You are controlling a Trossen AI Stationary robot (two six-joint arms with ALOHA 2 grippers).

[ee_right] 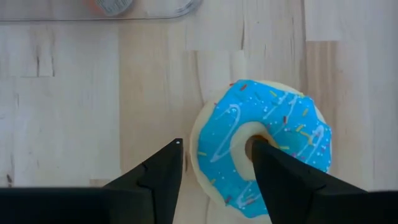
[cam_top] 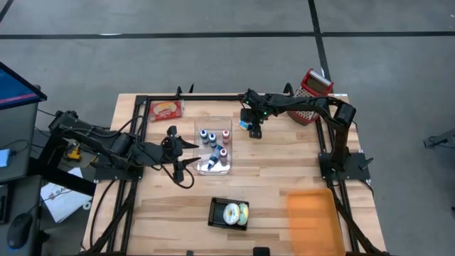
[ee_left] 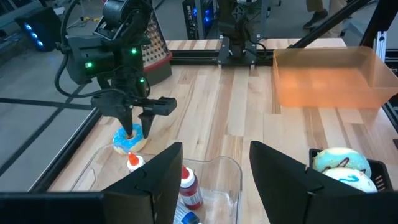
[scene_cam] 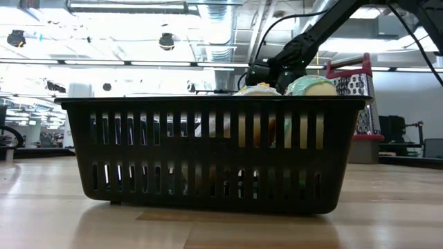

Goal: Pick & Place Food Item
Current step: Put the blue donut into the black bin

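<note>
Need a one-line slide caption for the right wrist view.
Right gripper open over a blue-frosted donut on the wooden table, one finger at its hole.

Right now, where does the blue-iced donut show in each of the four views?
High view: blue-iced donut lies under the right gripper, right of the clear bottle tray.
Low view: not in it; the black basket fills the picture.
Left wrist view: middle left, one finger in its hole.
Right wrist view: centre right, on bare wood.
Shared landmark: the clear bottle tray, beside the donut in three views.
</note>
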